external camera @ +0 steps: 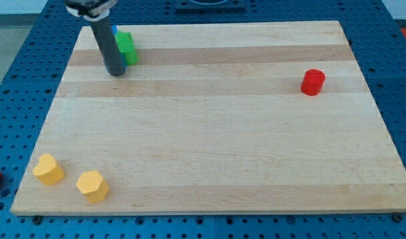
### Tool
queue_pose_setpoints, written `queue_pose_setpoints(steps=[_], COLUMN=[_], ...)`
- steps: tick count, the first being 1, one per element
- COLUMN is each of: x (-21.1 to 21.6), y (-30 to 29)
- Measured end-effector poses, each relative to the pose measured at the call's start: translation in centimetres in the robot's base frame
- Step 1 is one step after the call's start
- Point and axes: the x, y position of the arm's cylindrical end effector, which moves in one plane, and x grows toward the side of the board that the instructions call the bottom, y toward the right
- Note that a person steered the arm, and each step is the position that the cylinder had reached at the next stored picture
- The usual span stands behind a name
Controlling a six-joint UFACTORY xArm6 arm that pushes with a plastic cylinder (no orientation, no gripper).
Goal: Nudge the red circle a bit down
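One long approach is what you face: no jaws, my tip point(116, 72) beside the green block point(127, 48), perhaps touching, must get above the far-right red circle point(313, 82).

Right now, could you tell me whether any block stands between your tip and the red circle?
Nothing visible does. My tip sits at the view's top left beside the green block; bare board stretches to the red circle.

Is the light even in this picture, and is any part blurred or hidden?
Camera view: the light is soft and even, with only small shadows under the red circle and the two yellow blocks; the wooden board shows no strong glare; my tip is sharp; the rod partly hides the green block.
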Motion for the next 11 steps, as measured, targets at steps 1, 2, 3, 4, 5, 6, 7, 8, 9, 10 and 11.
queue_pose_setpoints(steps=[1, 2, 3, 4, 5, 6, 7, 8, 9, 10, 11], x=[2.0, 2.3, 2.3, 2.3, 2.2, 2.2, 1.9, 1.9, 0.7, -0.6, -2.3], y=[-0.8, 5.6, 6.6, 6.6, 6.6, 6.6, 6.7, 6.7, 9.8, 16.0, 19.2])
